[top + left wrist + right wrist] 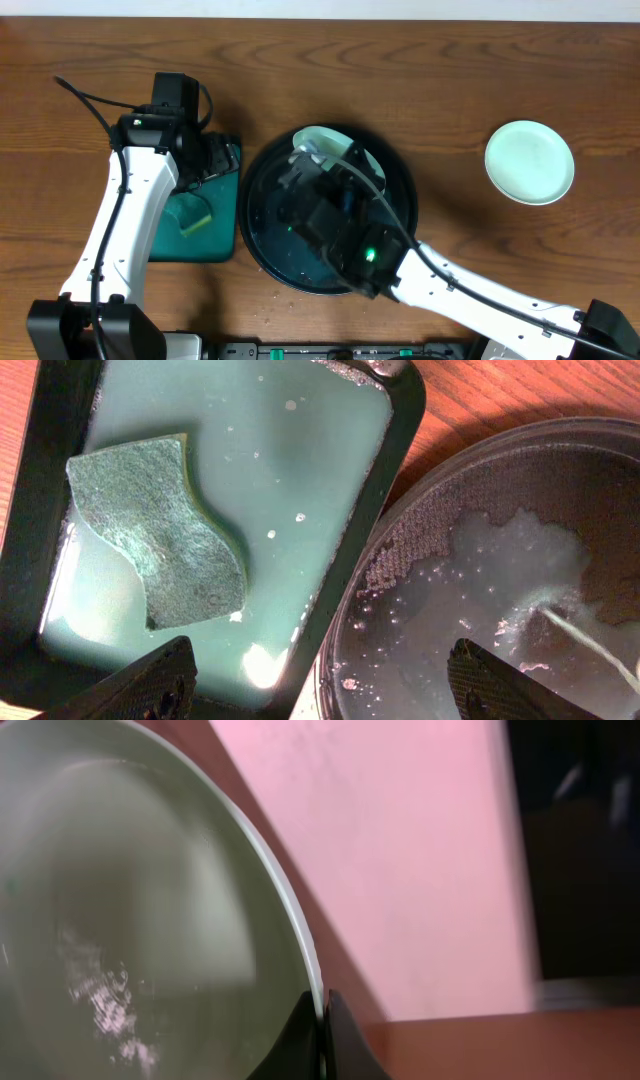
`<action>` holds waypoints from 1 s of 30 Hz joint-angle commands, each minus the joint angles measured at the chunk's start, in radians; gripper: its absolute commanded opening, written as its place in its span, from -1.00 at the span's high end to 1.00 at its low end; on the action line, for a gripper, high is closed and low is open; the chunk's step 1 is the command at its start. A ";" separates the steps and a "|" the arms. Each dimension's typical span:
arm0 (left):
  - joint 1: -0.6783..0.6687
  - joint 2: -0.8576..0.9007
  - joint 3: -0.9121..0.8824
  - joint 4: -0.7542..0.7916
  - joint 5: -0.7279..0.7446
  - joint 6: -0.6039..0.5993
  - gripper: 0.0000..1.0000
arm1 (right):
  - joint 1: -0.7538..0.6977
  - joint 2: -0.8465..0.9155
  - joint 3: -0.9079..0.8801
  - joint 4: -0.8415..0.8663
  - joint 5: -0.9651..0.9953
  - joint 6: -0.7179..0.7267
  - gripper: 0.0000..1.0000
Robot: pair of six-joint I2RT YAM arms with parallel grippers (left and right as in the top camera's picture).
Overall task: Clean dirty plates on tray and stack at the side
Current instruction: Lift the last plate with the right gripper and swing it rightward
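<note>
My right gripper [312, 165] is over the large round black tray [262, 230] and is shut on the rim of a wet pale plate [130, 920], holding it tilted up; the fingertips [322, 1020] pinch its edge. In the overhead view that plate [322, 140] shows at the tray's far side, partly hidden by the arm. A second mint-green plate [529, 161] lies alone on the table at the right. My left gripper [320, 690] is open and empty, straddling the gap between the small green tray [390, 470] and the black tray's foamy rim [400, 550]. No third plate shows.
A green scouring sponge [160, 530] lies in soapy water in the rectangular dark-green tray [222, 245], left of the black tray. My right arm crowds the table's middle. Bare wood shows around the lone plate at the right.
</note>
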 commanded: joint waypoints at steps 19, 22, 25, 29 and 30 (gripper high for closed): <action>-0.002 -0.003 -0.008 -0.002 -0.016 0.010 -0.63 | 0.074 -0.026 0.017 0.051 0.293 -0.245 0.98; -0.002 -0.003 -0.008 -0.002 -0.016 0.010 -0.63 | 0.073 -0.026 0.017 0.026 0.151 -0.170 0.98; -0.002 -0.003 -0.008 -0.002 -0.016 0.010 -0.63 | 0.098 -0.031 0.017 0.042 0.259 -0.142 0.98; -0.002 -0.003 -0.008 -0.002 -0.016 0.010 -0.63 | 0.068 -0.036 0.017 -0.090 0.098 0.105 0.98; -0.002 -0.003 -0.008 -0.002 -0.016 0.010 -0.63 | 0.065 -0.036 0.017 -0.133 0.104 0.183 0.98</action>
